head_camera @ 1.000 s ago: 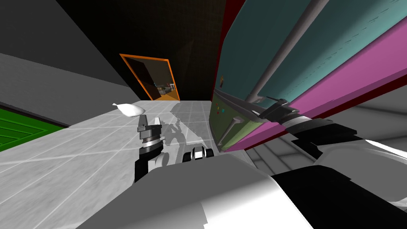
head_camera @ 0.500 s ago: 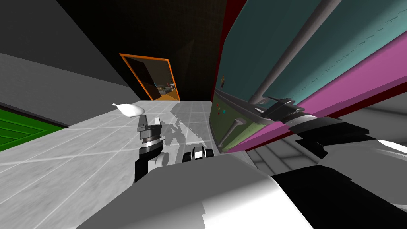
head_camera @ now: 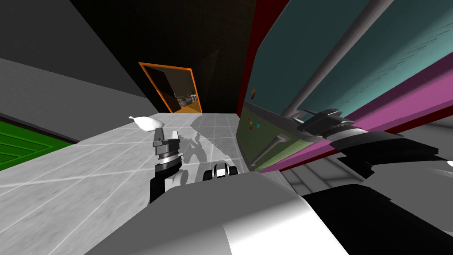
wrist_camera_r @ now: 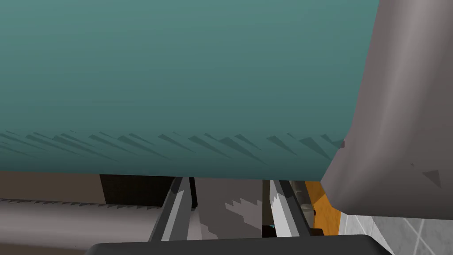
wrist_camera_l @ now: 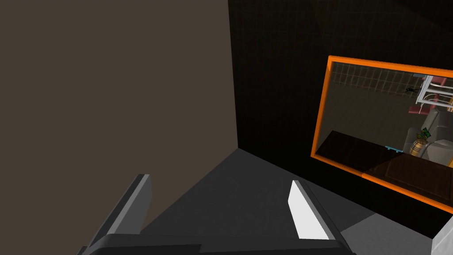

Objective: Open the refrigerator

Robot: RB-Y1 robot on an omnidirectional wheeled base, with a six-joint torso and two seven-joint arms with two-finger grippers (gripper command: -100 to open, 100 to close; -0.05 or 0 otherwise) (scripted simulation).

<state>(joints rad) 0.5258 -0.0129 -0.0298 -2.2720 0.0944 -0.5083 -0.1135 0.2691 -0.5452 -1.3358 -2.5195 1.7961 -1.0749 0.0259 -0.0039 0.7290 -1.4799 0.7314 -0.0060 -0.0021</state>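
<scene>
At the fridge (head_camera: 354, 53), close on my R side: teal upper door w/ a long grey handle (head_camera: 327, 62) running down its face. The door edges are magenta and the body behind is dark red. The R gripper (head_camera: 309, 118) sits at the handle's lower end, just above the seam where the green lower door (head_camera: 261, 133) begins. That lower door has its own short grey handle (head_camera: 267, 148) and a few small coloured dots near its top corner.

R wrist view: the teal door face is right ahead, and the thick grey bar of the handle rises just beside the gripper. The fingers (wrist_camera_r: 177, 212) stand narrower than a free spread, pinching a grey piece at the handle's end between them. Can't tell whether the upper door is off its seal or flush w/ the body.

The L gripper (head_camera: 167, 132) hangs low in front of me over the pale tiled floor (head_camera: 88, 177), well apart from the fridge. Its fingers (wrist_camera_l: 303, 212) are spread wide.

A white bag-like lump (head_camera: 146, 121) lies on the floor just beyond the L gripper. Further back, an orange-framed doorway (head_camera: 152, 86) is set in a dark wall. A green patch (head_camera: 17, 146) shows at the far L, past the edge of the tiles.
</scene>
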